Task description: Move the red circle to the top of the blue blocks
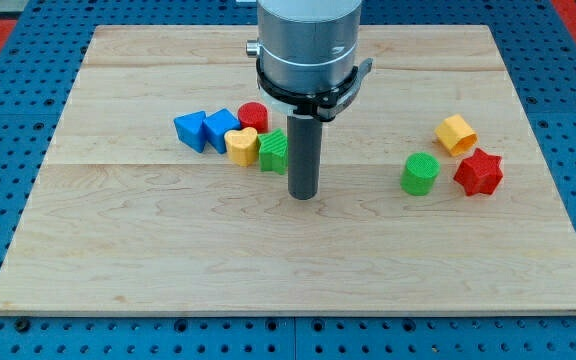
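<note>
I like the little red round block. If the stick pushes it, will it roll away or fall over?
Probably neither. The red circle block looks like a short cylinder standing on its flat end, so it should slide on the smooth wooden board. It touches the yellow heart block and blue cube, so they may shift too. My tip isn't touching it.

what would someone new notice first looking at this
First, the big grey arm housing dropping from the view's top centre, ending in a dark rod whose tip rests on the pale wooden board, just right of and below a tight cluster: blue triangular block, blue cube-like block, red circle, yellow heart-shaped block, green block. Toward the view's right sit a green cylinder, red star and yellow hexagonal block.
</note>
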Available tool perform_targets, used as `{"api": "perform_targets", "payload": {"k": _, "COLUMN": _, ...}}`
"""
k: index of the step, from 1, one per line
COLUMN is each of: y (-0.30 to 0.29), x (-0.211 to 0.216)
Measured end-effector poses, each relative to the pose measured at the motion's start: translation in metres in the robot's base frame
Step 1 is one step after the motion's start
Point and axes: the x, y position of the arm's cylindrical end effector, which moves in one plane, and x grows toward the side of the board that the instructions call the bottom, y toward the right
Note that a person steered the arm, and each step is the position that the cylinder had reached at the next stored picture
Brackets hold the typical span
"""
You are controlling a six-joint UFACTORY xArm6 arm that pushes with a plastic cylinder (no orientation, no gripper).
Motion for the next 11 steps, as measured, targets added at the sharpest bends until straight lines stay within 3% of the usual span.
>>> {"api": "perform_targets", "payload": {"k": 2, "y": 0.009, "x": -0.004}}
{"api": "perform_targets", "payload": {"k": 5, "y": 0.015, "x": -0.076}}
{"api": "perform_targets", "payload": {"k": 7, "y": -0.024, "x": -0.093}}
{"api": "perform_targets", "payload": {"k": 9, "y": -0.093, "x": -0.146}}
{"api": "perform_targets", "payload": {"k": 10, "y": -0.097, "x": -0.165}}
{"api": "perform_targets", "payload": {"k": 11, "y": -0.020, "x": -0.119}}
